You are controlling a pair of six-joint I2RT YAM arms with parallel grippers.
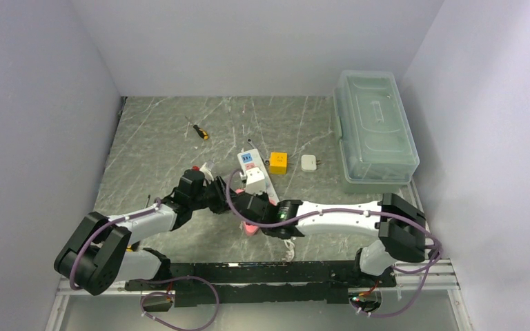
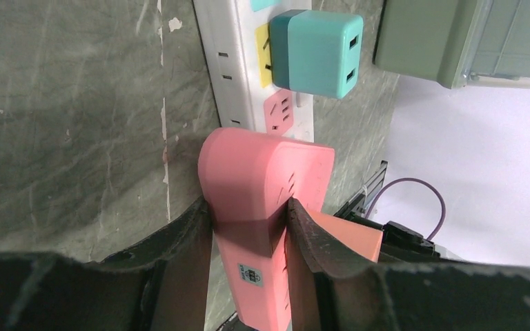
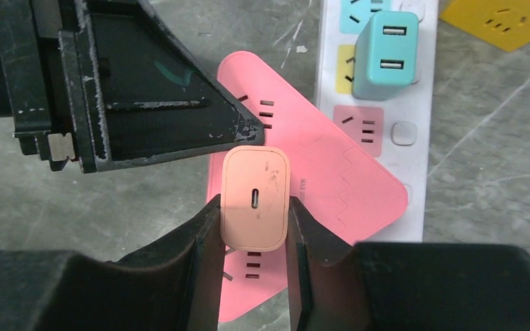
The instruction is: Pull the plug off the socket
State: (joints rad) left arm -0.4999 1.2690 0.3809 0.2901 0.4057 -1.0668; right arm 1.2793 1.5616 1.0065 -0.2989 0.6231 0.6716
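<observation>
The peach plug [image 3: 255,198] sits on the pink socket block [image 3: 345,200], pinched on two sides by the right fingers [image 3: 210,222], which are closed narrowly on it. The left fingers [image 2: 197,227] clamp the block's narrow end. The block lies slantwise across the white power strip [image 3: 414,172], one corner nearly at the strip's edge. A teal adapter [image 3: 386,52] stands plugged in just beyond. Bare worktop [image 3: 490,138] lies alongside, with a yellow block [image 3: 504,21] further off.

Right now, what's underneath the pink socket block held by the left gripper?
The white power strip lies under it: its pink outlet face and the teal charger show past the pink socket block. The stretch of strip directly beneath is covered, so whether they touch cannot be told.
</observation>
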